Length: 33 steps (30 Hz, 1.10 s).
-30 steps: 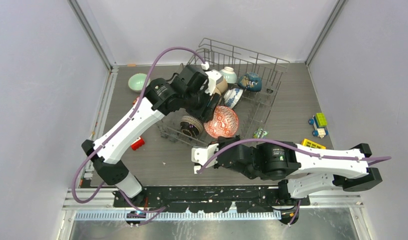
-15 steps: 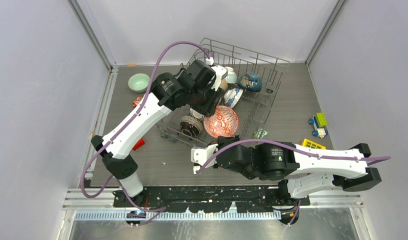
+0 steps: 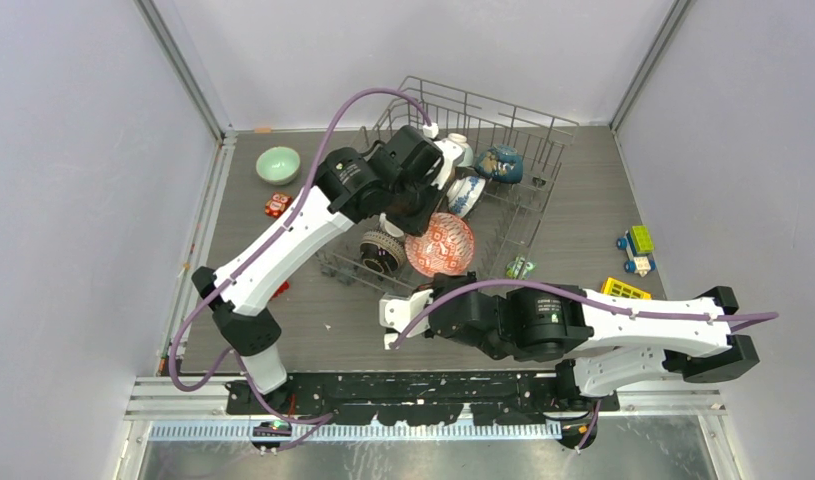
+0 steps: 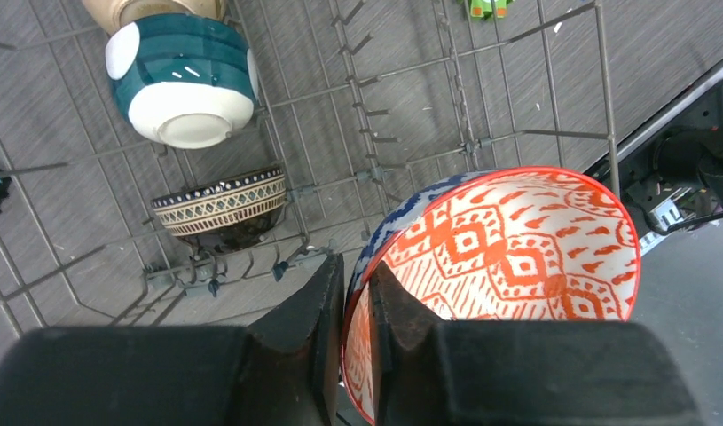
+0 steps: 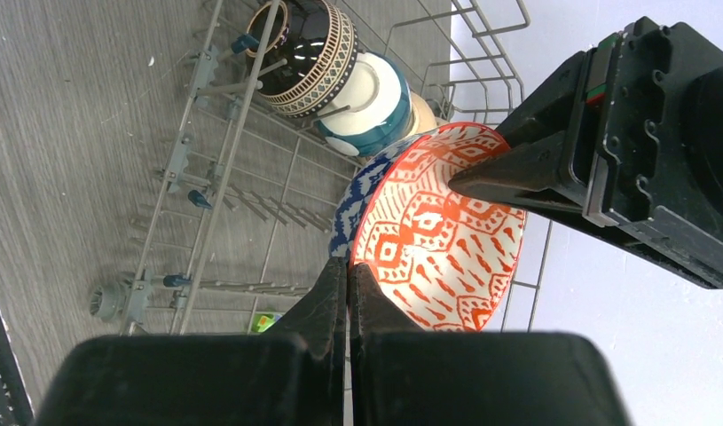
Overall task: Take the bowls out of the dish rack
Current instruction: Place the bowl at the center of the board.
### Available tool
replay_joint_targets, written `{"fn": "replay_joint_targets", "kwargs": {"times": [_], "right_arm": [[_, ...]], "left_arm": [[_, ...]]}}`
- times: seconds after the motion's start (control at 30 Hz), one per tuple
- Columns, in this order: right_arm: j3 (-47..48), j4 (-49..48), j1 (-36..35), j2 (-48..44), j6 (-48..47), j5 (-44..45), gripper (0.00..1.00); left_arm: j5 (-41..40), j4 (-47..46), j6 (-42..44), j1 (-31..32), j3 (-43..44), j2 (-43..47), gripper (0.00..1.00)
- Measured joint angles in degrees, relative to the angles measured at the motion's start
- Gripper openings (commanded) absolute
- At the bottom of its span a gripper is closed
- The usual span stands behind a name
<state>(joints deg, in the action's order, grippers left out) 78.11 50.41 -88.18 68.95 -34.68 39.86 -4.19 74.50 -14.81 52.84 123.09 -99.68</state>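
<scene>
Left arm (image 3: pixel 283 245): shifted slightly right, still over the dish rack (image 3: pixel 503 130).
Left tool (image 4: pixel 357 275): jaws narrowed from wide apart to pinching the rim of the red-patterned bowl (image 4: pixel 508 257), one finger inside, one outside.
Mint green bowl (image 3: pixel 278 165): now clear of the arm.
Red block (image 3: pixel 275 205): now mostly covered.

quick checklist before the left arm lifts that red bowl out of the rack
1. Rim of red bowl pinched by left end effector: ok.
2. Neighbouring teal bowl and brown bowl apart from it: ok.
3. Its foot free of rack tines: cannot tell.
4. Lift path clear of right end effector: no, it holds the rim too.
5. Bare table in front of the rack for set-down: ok.
</scene>
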Motion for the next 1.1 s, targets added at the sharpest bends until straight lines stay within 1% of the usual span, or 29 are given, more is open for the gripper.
{"fn": "replay_joint_targets", "kwargs": {"times": [0.07,0.1,0.2,0.33,0.37,0.4,0.5,0.53,0.57,0.6,0.67,0.9,1.0,1.1], "right_arm": [[0.0,-0.1,0.0,0.1,-0.1,0.0,0.01],[0.0,0.4,0.0,0.1,-0.1,0.2,0.01],[-0.2,1.5,0.1,0.1,-0.2,0.8,0.01],[-0.3,1.5,0.1,0.1,-0.2,0.8,0.01],[-0.3,1.5,0.0,0.1,-0.2,0.8,0.03],[-0.3,1.5,0.0,0.1,-0.2,0.8,0.16],[-0.3,1.2,-0.1,0.1,0.0,0.8,0.71],[-0.2,0.6,-0.2,0.1,0.0,0.8,0.82],[-0.2,0.2,-0.4,0.1,-0.3,0.8,0.97],[0.0,0.1,-0.6,0.1,0.0,0.8,0.99],[0.9,0.6,-0.9,0.5,1.0,0.8,1.0],[13.2,0.4,-6.5,4.9,8.0,0.7,1.0],[16.7,-2.8,-7.3,4.3,11.1,1.2,1.0],[16.7,-10.4,-7.3,2.0,13.7,3.8,1.0]], "left_arm": [[0.1,0.1,0.2,0.1,0.0,0.0,0.03],[0.1,0.4,0.6,0.1,0.0,0.0,0.01],[0.1,2.2,1.2,0.1,0.1,0.0,0.0],[0.0,2.2,1.3,0.1,0.2,0.0,0.0],[0.0,2.3,1.3,0.1,0.2,0.0,0.0],[0.0,2.3,1.3,0.1,0.2,0.0,0.0],[-0.3,2.1,1.0,0.1,0.2,0.0,0.0],[-0.4,2.0,0.7,0.1,0.2,0.0,0.0],[-0.5,2.0,0.5,0.1,0.2,0.0,0.0],[-0.7,2.0,0.3,0.1,0.2,0.0,0.0],[-1.2,1.9,0.0,0.1,0.2,0.0,0.0],[-4.0,0.5,-1.6,-0.7,-0.2,1.3,0.0],[-4.8,-1.7,-2.7,-3.5,-2.8,4.8,0.0],[-5.3,-5.4,-4.5,-9.8,-9.9,11.9,0.0]]}}
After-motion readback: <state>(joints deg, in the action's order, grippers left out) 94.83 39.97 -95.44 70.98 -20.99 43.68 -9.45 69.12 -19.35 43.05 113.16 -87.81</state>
